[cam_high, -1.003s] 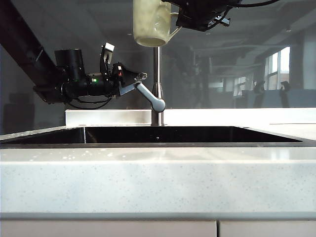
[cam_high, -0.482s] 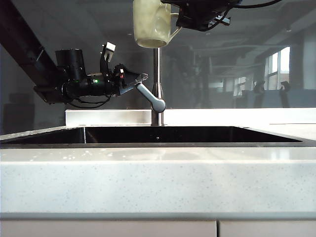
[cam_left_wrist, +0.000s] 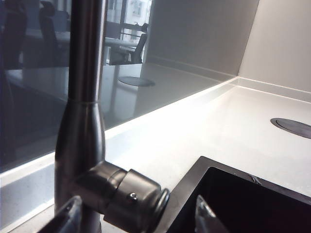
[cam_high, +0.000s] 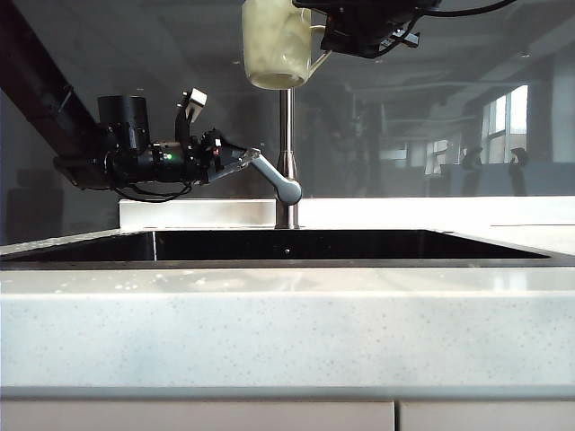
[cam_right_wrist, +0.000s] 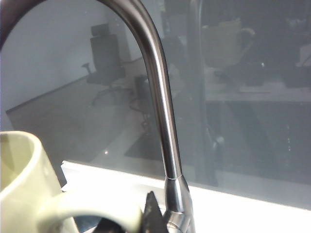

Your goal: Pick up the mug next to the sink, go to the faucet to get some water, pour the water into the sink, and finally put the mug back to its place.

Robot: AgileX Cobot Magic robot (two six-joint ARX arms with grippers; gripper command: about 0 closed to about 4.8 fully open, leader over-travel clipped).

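Cream mug (cam_high: 274,43) hangs pinched by right gripper (cam_high: 325,47); left gripper (cam_high: 244,158), spread, seemingly straddles faucet (cam_high: 286,153) lever (cam_high: 274,180).

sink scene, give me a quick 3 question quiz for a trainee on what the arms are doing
1. True or false: the mug is standing on the counter.
2. Which gripper holds the mug by its handle: A left gripper, B right gripper?
3. Fill in: the left gripper's open jaws sit on either side of the faucet's ____.

Key
1. False: it hangs high above the sink, beside the faucet pipe.
2. B.
3. Lever: in the left wrist view a fingertip shows on each side of it.
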